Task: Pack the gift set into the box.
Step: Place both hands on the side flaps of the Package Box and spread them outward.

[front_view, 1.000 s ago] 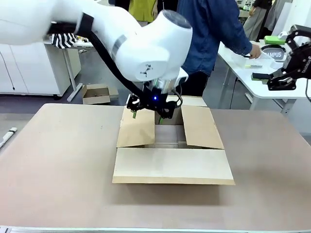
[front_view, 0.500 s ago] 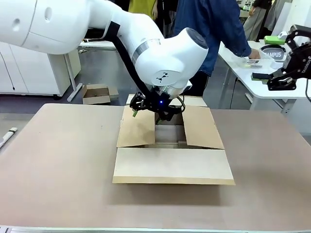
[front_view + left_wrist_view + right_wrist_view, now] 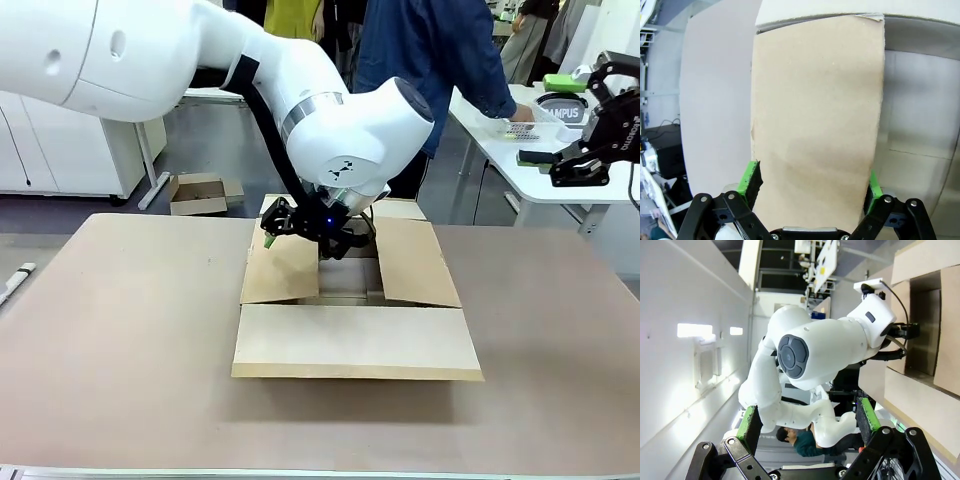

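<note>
Box-opening step: the left gripper (image 3: 308, 234), jaws spread wide and holding nothing, hovers at the 11 o'clock corner of the box (image 3: 355, 340), which sits mid-table. In the wrist view the left flap (image 3: 815, 100) runs toward 12 o'clock between its pads. The next move is probably to raise that flap and clear the opening for packing.

The wide tan-topped bench (image 3: 120, 340) carries a flat brown corrugated cardboard box (image 3: 355, 345), side flaps folded inward. Far left of the box, a small white object (image 3: 18, 275) lies at the bench's edge.

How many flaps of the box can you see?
4: near flap, folded outward; left flap, at the left pincer; right flap; far flap, partly behind the left arm.
</note>
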You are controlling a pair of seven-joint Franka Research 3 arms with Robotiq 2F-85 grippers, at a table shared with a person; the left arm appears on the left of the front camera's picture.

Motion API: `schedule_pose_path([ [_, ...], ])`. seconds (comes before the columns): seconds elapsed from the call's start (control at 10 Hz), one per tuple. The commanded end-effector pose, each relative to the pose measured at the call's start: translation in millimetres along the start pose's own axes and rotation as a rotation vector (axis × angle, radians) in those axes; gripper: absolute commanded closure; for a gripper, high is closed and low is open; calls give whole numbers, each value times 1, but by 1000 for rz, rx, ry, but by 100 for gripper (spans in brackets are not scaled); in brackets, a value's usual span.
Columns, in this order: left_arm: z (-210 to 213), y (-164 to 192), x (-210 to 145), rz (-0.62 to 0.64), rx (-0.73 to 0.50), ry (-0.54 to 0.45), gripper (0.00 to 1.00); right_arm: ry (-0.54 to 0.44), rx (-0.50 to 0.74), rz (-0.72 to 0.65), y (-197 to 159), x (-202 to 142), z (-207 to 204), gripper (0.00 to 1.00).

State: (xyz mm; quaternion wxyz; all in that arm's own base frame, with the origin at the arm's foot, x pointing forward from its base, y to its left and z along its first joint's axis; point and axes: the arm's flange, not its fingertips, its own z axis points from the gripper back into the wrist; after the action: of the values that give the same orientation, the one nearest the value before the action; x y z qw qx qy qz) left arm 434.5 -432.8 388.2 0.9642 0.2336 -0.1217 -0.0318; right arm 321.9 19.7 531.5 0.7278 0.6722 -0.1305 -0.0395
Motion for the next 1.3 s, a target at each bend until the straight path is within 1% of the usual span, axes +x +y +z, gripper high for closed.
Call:
schedule_pose_path([
  [0.0, 4, 4, 3, 40, 47, -33, 0, -5, 25, 7, 2, 1, -3, 0],
  [0.4, 20, 33, 2, 103, 91, -89, 0, -5, 25, 7, 2, 1, -3, 0],
  [0.6, 34, 47, 7, 121, 65, -110, 0, -5, 25, 7, 2, 1, -3, 0],
  [0.9, 40, 75, 14, 160, 9, -79, 0, -5, 25, 7, 2, 1, -3, 0],
  [1.2, 41, 118, 17, 220, -43, -54, 0, -5, 25, 7, 2, 1, -3, 0],
])
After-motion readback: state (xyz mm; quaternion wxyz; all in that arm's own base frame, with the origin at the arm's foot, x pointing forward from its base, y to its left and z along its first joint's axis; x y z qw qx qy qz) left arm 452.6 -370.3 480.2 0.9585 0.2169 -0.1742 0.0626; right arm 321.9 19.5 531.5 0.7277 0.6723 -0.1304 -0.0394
